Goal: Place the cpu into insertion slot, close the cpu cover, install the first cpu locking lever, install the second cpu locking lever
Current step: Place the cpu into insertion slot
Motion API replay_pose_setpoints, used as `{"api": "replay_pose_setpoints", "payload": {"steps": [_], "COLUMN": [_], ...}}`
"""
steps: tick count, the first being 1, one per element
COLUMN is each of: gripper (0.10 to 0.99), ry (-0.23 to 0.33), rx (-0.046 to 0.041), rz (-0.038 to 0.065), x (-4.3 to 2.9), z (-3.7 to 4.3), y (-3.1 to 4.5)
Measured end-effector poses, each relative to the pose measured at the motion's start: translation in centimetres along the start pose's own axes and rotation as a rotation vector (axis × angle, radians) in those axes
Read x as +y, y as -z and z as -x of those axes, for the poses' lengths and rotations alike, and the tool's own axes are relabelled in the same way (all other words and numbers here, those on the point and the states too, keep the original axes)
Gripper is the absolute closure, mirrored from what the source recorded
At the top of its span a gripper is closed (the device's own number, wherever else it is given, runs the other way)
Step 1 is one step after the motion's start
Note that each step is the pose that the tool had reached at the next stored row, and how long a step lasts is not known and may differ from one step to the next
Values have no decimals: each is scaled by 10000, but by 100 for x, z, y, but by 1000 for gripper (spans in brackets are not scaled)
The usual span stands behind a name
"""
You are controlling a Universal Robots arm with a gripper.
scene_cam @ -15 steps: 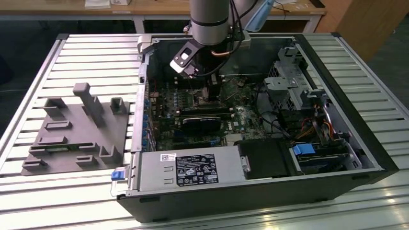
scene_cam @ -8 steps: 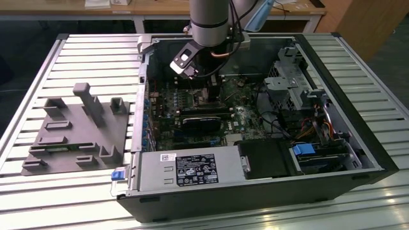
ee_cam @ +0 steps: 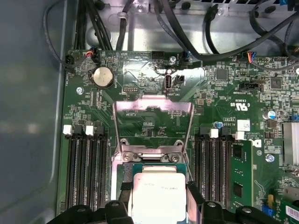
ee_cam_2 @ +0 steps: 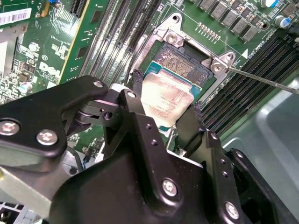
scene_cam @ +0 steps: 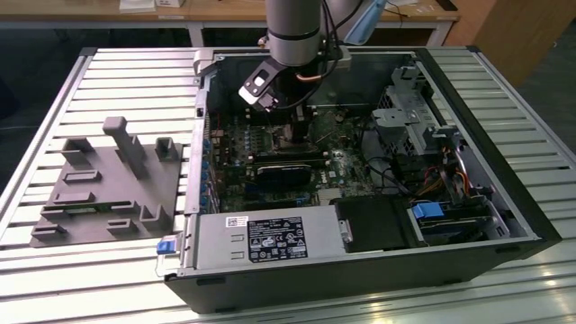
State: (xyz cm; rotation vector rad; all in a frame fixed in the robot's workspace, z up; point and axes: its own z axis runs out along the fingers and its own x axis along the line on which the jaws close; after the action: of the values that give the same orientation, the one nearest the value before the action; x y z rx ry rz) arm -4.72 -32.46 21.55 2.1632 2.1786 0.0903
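My gripper [ee_cam_2: 164,103] is shut on the cpu [ee_cam_2: 163,95], a flat square chip with a dull silvery top, one black finger [ee_cam_2: 136,86] on each side. The chip hangs just over the insertion slot [ee_cam_2: 180,59], whose dark centre and silver rim still show beyond it. In the first wrist view the cpu [ee_cam: 159,193] covers most of the slot, and the cpu cover [ee_cam: 153,122], a silver frame with a square window, stands flipped open behind it. A thin locking lever [ee_cam_2: 261,77] sticks out beside the socket. In the exterior view the gripper [scene_cam: 280,127] reaches down into the open computer case [scene_cam: 504,223].
Long black memory slots [ee_cam: 86,163] flank the socket on both sides. Black cables [ee_cam: 187,42] run along the case wall beyond the board. A drive cage [scene_cam: 409,115] and a power supply [scene_cam: 270,236] fill the case's other end. A grey fixture [scene_cam: 108,182] lies on the slatted table at the exterior view's left.
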Motion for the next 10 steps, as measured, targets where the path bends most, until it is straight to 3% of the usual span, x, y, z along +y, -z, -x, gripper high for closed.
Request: {"api": "replay_pose_setpoints", "payload": {"steps": [10], "gripper": [549], "ry": [-9], "rx": [5], "rz": [-1], "x": [-17], "z": [-11], "y": [-55]}}
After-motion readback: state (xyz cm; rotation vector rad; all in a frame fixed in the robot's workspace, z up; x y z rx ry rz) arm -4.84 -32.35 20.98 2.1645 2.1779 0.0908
